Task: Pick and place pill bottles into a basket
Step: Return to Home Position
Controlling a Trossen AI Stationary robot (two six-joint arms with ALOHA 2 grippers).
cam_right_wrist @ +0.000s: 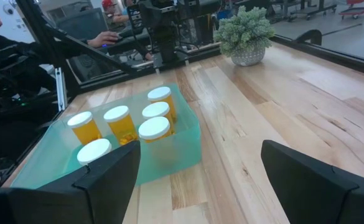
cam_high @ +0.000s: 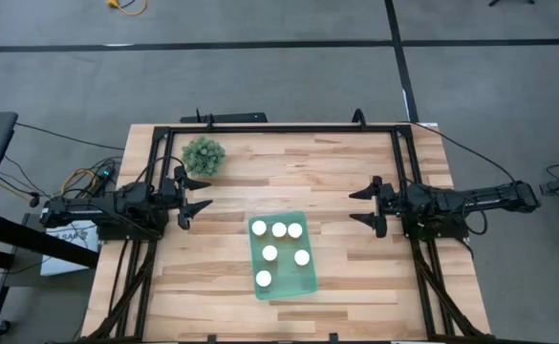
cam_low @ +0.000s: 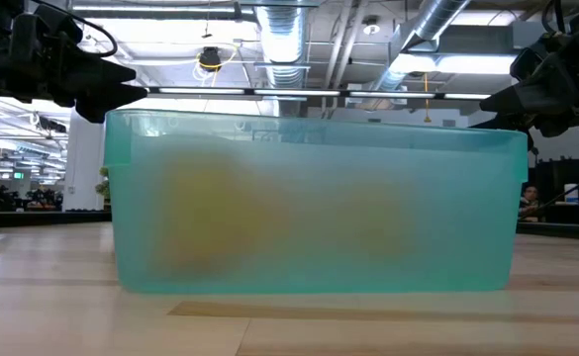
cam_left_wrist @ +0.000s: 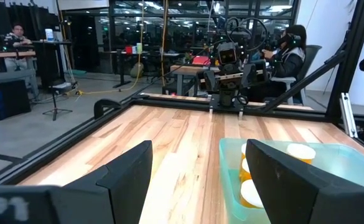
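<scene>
Six small orange cylindrical white-capped pill bottles point(cam_high: 279, 229) upright inside the flat translucent teal-green plastic basket point(cam_high: 293, 282), mid wooden tabletop point(cam_high: 355, 277). Two dark tools spread wide, empty: left tool point(cam_high: 203, 194) and right tool point(cam_high: 354, 206), either side of it.

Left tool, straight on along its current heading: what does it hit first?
Probably nothing close: the left tool points across bare table at the right tool, which it would meet first. The teal tray sits just beside that line; clearance is hard to judge.
</scene>
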